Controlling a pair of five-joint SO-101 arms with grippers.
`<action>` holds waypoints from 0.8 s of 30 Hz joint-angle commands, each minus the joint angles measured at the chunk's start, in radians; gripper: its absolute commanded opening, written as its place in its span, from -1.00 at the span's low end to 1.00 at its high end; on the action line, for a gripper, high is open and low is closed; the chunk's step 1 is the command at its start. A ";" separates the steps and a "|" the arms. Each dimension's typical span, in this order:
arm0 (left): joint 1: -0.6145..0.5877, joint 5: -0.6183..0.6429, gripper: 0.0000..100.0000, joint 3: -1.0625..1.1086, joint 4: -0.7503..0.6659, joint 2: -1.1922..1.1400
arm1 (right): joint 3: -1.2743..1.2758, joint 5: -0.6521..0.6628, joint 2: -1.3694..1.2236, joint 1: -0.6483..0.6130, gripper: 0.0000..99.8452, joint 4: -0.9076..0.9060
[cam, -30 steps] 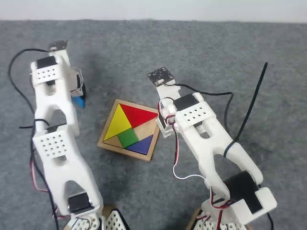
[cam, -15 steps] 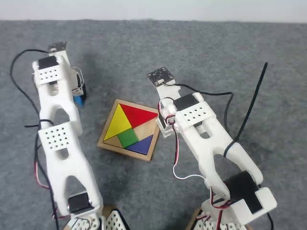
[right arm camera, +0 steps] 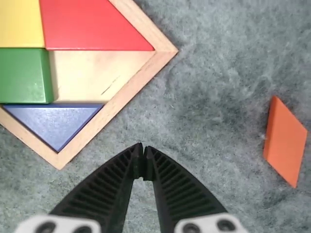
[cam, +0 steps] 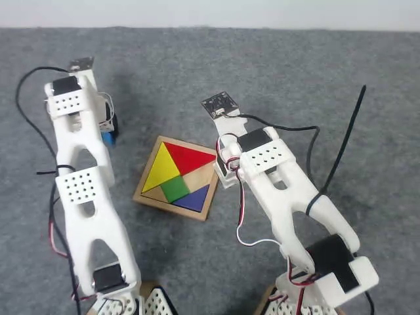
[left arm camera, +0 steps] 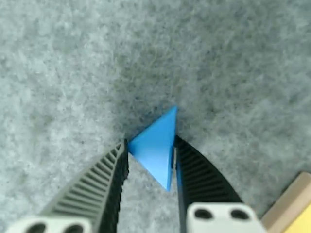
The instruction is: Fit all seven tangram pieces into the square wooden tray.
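Note:
The square wooden tray (cam: 167,207) lies between the arms and holds a yellow triangle (cam: 159,169), a red triangle (cam: 189,157), a green square (cam: 174,189) and a dark blue triangle (cam: 192,199). A strip of bare wood (right arm camera: 97,73) shows beside the green square. Left of the tray, my left gripper (left arm camera: 150,143) is part open around a light blue triangle (left arm camera: 156,145), seen by the arm as a blue triangle (cam: 109,138). My right gripper (right arm camera: 143,154) is shut with nothing in it, just off the tray's rim (right arm camera: 131,86). An orange parallelogram (right arm camera: 284,141) lies flat on the felt nearby.
Grey felt covers the whole table. A corner of the tray (left arm camera: 291,204) sits close to my left gripper. The right arm (cam: 262,157) hangs over the felt right of the tray, with a small circuit board (cam: 220,104) and cables behind it.
My left arm has shifted slightly, its fingers open around the light blue triangle. The right arm and the pieces in the tray have stayed where they were.

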State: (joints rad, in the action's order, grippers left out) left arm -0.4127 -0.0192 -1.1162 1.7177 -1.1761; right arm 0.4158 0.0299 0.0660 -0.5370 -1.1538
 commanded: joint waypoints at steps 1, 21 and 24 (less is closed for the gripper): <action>0.014 -0.003 -0.74 0.027 0.040 0.018 | -0.005 0.012 0.059 -0.001 -0.99 0.010; 0.008 -0.003 -0.86 0.027 0.040 0.020 | 0.057 0.012 0.068 -0.001 -0.99 0.091; 0.008 -0.003 -0.86 0.025 0.040 0.020 | 0.055 0.012 0.068 -0.001 -0.99 0.088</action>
State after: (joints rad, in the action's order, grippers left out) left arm -0.4066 -0.0192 -1.1101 1.7177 -1.1715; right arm 0.4833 0.0299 0.0660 -0.5370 -1.0787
